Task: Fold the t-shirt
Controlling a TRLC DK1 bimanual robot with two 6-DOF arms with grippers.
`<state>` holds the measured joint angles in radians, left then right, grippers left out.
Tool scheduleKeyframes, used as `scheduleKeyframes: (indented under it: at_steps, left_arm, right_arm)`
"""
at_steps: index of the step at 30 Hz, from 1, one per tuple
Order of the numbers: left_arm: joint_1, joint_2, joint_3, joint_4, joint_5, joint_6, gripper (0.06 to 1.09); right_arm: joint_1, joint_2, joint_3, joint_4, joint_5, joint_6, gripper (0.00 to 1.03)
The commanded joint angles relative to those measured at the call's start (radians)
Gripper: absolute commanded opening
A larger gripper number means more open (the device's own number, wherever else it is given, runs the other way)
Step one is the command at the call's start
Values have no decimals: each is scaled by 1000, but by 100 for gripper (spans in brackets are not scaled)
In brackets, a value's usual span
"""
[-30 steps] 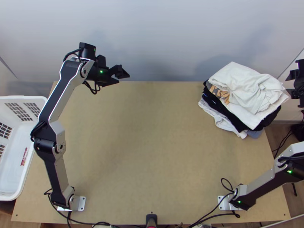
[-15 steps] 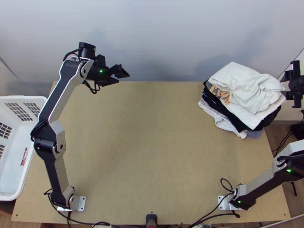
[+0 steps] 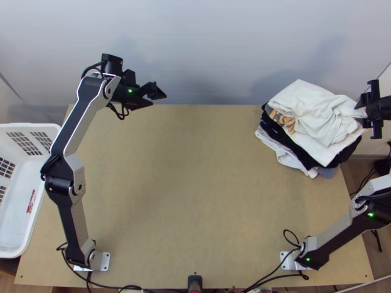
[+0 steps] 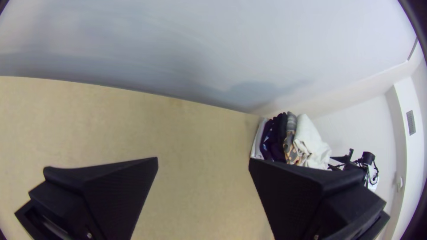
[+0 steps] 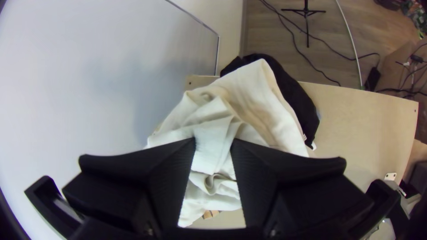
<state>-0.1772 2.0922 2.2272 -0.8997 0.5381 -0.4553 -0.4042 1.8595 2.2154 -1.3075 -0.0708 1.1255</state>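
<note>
In the top view my left gripper (image 3: 158, 100) is open above the table's far left edge, and in the left wrist view the left gripper (image 4: 203, 162) has nothing between its fingers. The white cloth (image 3: 317, 110) lies bunched on top of a clothes stack at the far right. At that stack's right edge is my right gripper (image 3: 360, 114), fingers apart. In the right wrist view the right gripper (image 5: 213, 141) is open, with a raised fold of the white cloth (image 5: 211, 153) between its fingers; whether they touch it I cannot tell.
Beneath the white cloth are black, patterned and pale garments (image 3: 288, 150). A white basket (image 3: 41, 195) stands beyond the left edge of the wooden table (image 3: 195, 195). A pale wall (image 3: 205, 49) rises behind the table.
My right gripper has come leftward from the right edge of the top view to the stack and turned somewhat. The left arm has hardly moved.
</note>
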Motion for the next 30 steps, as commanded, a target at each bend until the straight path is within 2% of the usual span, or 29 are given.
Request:
scheduleKeyframes:
  at_steps: [1,14,24,25,26,29,30]
  left_arm:
    - [4,8,5,1,0,0,105]
    - [-1,17,5,2,0,-2,105]
    - [-2,17,5,1,0,0,105]
    - [-2,17,5,-2,0,0,105]
    - [-2,15,5,-4,0,0,105]
    - [-2,12,5,-11,0,0,105]
    - [-1,12,5,-13,0,0,105]
  right_arm:
    - [-4,15,7,14,108,-10,4]
    - [-77,23,10,122,181,-16,3]
    - [-120,113,-5,312,178,-99,3]
    - [-120,116,-5,333,178,-124,8]
    - [-119,115,-5,349,174,-159,22]
    - [-114,96,-5,361,117,-233,84]
    - [-113,84,-10,360,94,-254,93]
